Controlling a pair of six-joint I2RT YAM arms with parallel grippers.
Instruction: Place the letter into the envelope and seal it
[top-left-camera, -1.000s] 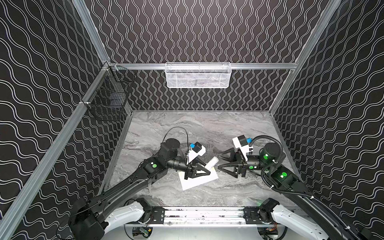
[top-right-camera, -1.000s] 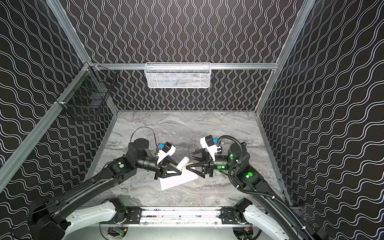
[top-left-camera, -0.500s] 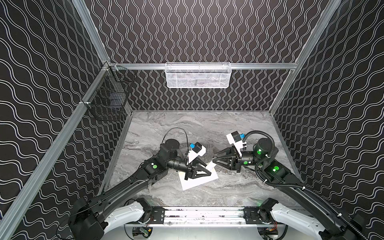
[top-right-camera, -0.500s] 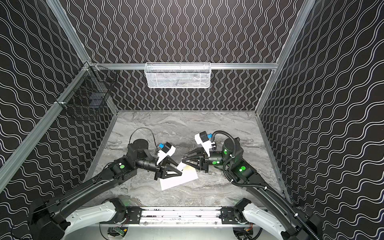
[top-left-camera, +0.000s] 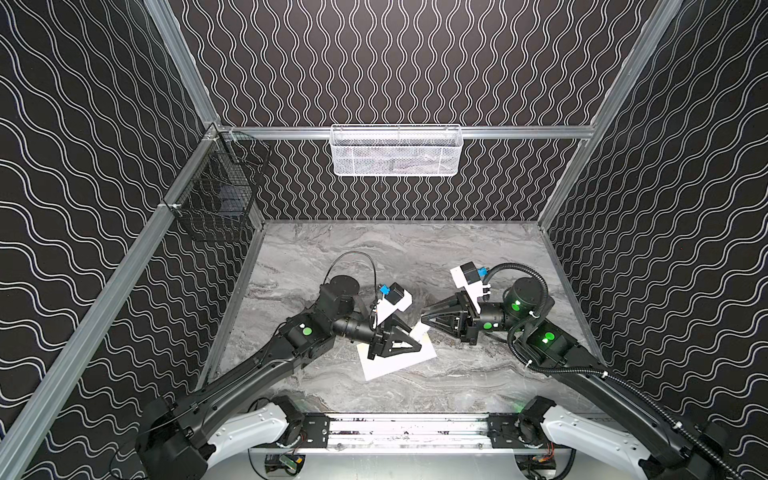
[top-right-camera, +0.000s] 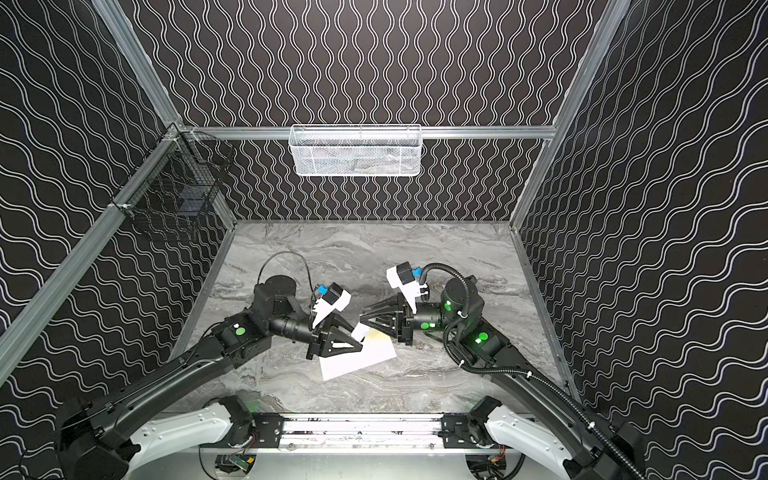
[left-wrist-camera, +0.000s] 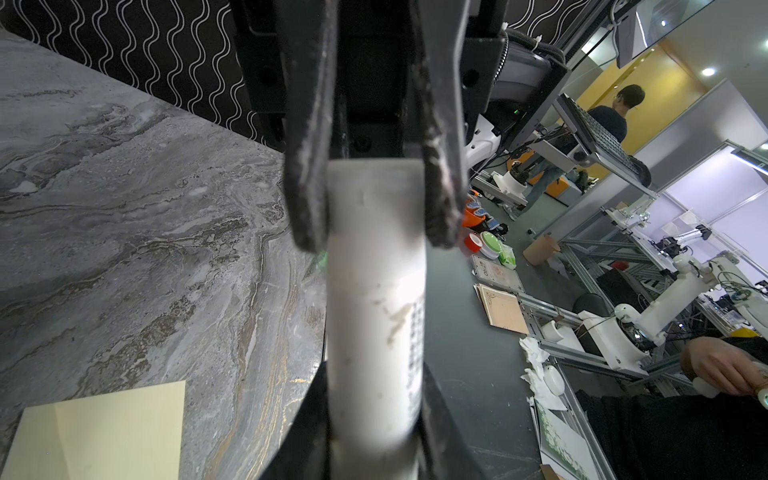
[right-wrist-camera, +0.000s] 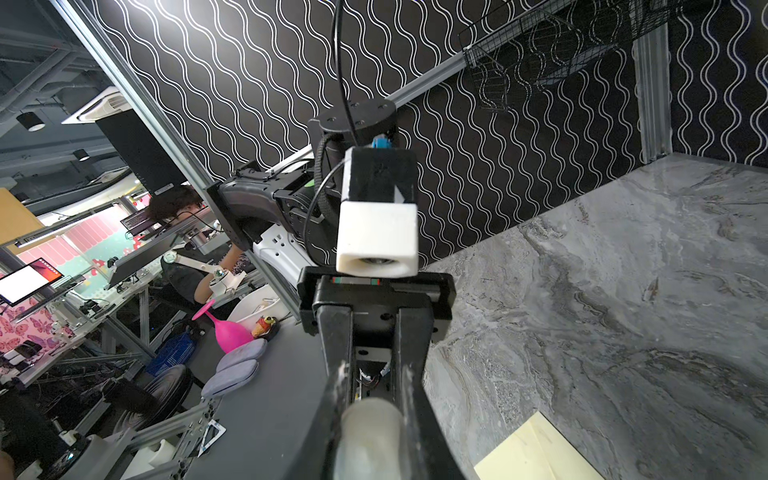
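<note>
Fingers (left-wrist-camera: 309, 199) of the right gripper (top-left-camera: 424, 322) pinch the far end of a white tube (left-wrist-camera: 374, 324), touching it on both sides, while the left gripper (top-left-camera: 415, 337) is clamped on the tube's other end. Both sets of jaws stand only narrowly apart, each with the tube between them. The tube hangs roughly level between the two arms, well above the envelope (top-right-camera: 357, 361). The envelope lies flat on the table (top-left-camera: 374, 257) toward the front, partly under the left gripper. The letter shows in no view; it may be inside the envelope, but that cannot be told. Whether the flap is open is also unclear. This looks like uncapping a glue stick ahead of sealing. To do it well, the left gripper should hold its end fixed. The right should draw straight back along the tube's length, not sideways or downward, so the cap slides off without straining the grip or knocking the paper below. A slight twist may help if it sticks. Neither arm should dip far, since a brush against the envelope would shift it.
</note>
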